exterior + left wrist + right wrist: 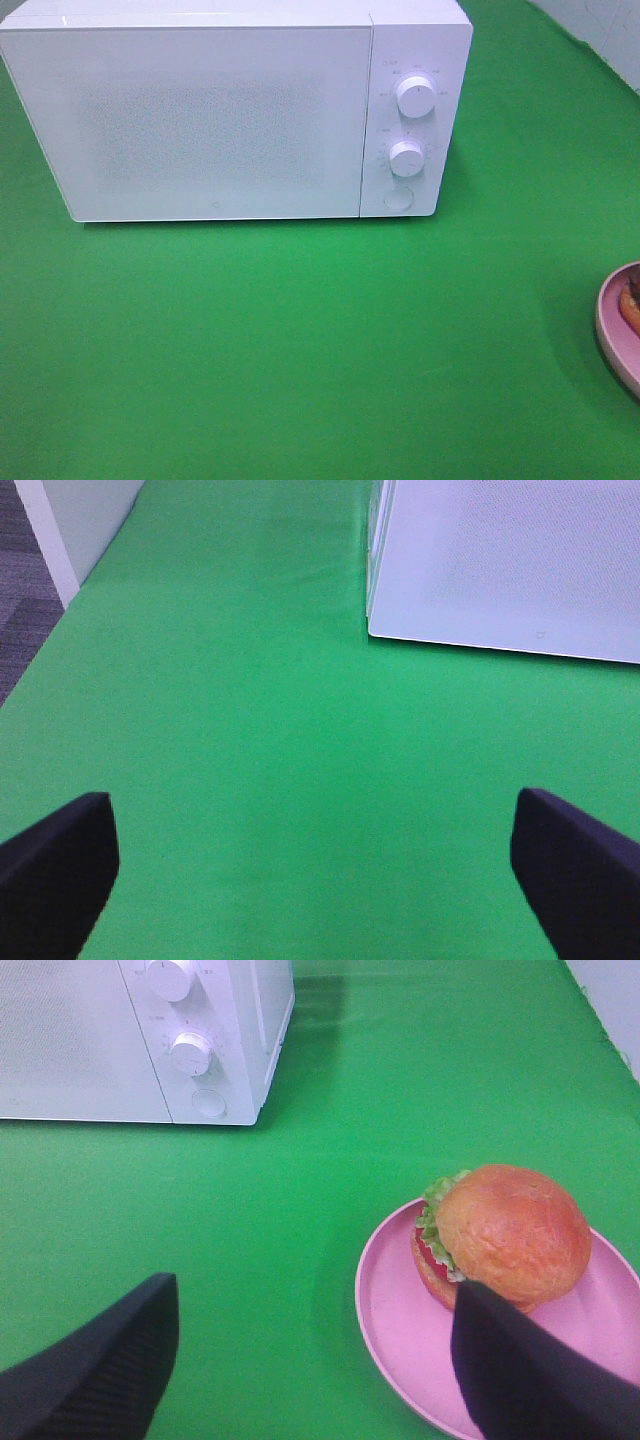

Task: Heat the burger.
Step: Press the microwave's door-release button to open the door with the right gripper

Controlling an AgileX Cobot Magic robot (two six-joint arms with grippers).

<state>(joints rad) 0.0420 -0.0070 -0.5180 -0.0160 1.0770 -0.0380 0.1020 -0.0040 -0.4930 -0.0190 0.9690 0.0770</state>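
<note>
- One white microwave (235, 110), its door shut, is seen at about eleven o'clock on the green cloth (300, 350) in the high view. Between three and four o'clock a pink plate (612, 330) is cut off by the edge, with a sliver of the burger (631, 305) on it.
- In the left wrist view the left gripper (312, 825) is held over the cloth, its fingers (60, 870) spread wide and empty.
- In the right wrist view the right gripper (318, 1300) is likewise spread open and empty. The burger is seated on the plate, near one finger.
</note>
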